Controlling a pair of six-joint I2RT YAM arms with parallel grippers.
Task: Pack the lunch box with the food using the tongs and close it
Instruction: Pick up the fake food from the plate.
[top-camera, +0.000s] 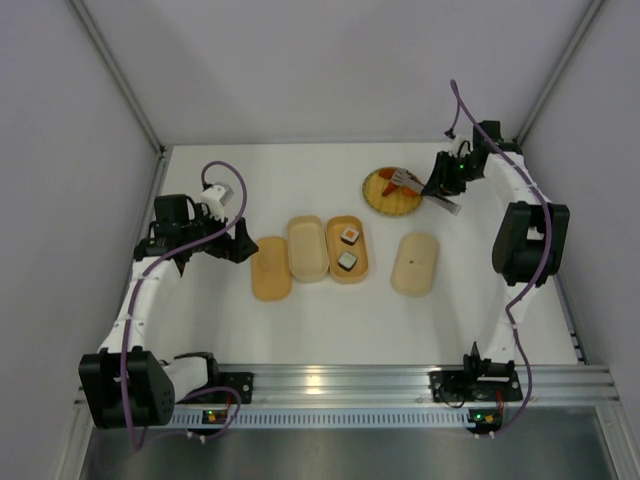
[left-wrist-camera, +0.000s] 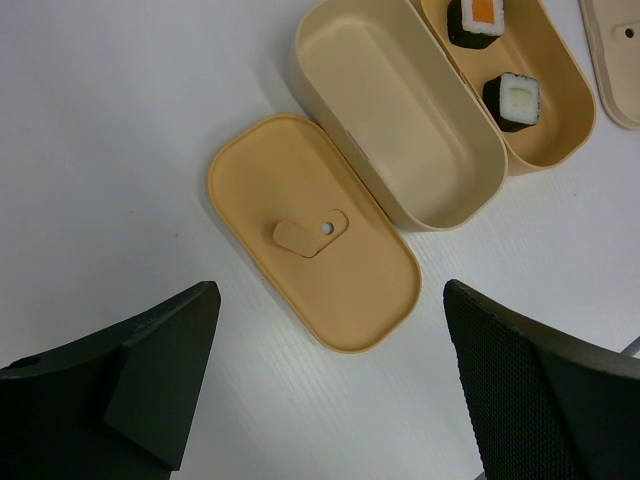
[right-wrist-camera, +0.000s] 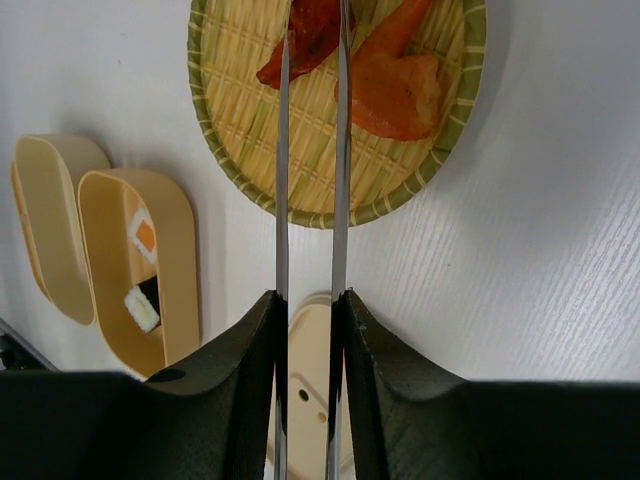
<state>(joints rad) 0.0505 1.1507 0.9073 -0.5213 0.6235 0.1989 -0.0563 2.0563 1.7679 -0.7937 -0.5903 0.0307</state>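
Observation:
My right gripper (right-wrist-camera: 308, 300) is shut on the tongs (right-wrist-camera: 282, 200), pressing their two silvery arms toward each other. The tong tips reach over the woven plate (right-wrist-camera: 240, 90) and flank a dark red food piece (right-wrist-camera: 312, 30). A larger orange piece (right-wrist-camera: 400, 85) lies beside it on the plate. Two sushi rolls (left-wrist-camera: 515, 100) (left-wrist-camera: 478, 20) sit in one tan lunch box tray (top-camera: 348, 250). An empty tray (left-wrist-camera: 400, 120) stands next to it. My left gripper (left-wrist-camera: 328, 292) hovers open over the table at the left side of a tan lid (left-wrist-camera: 310, 235).
A second tan lid (top-camera: 415, 263) lies right of the trays, below the woven plate (top-camera: 392, 190). White walls close in the table at the back and on both sides. The arm bases and a metal rail run along the near edge.

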